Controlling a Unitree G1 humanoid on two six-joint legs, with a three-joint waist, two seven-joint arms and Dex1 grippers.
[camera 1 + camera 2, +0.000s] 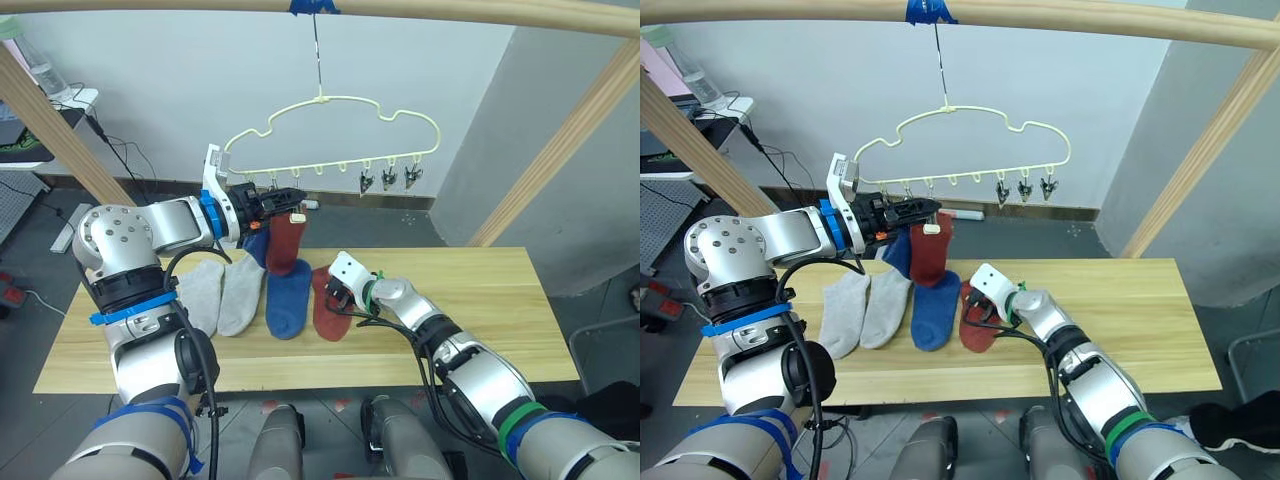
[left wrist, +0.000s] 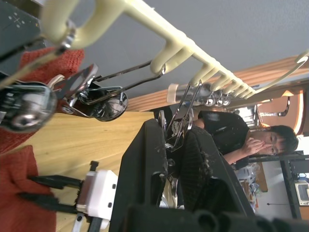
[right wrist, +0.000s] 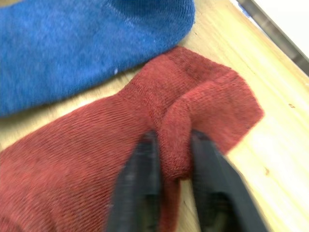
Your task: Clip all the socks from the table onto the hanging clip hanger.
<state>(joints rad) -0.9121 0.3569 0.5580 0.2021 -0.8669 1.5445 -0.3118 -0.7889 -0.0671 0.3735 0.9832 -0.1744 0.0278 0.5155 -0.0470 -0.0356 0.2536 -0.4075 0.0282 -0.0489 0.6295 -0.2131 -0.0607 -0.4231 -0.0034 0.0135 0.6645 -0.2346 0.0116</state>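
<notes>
The left tool is raised to the lower bar of the thin pale-yellow wire clip hanger with its cloud-shaped outline; its two black fingers are nearly closed, squeezing a small metal clip between them. A rust-red knit sock hangs just beside that tool, and a blue sock hangs behind it. The right tool is down on the long light-wood worktop, its fingers pinched narrowly on a raised fold of a second rust-red sock that lies flat there. Beside that sock lies a blue sock, then two light-grey socks side by side. Three more clips hang free at the hanger's right end.
</notes>
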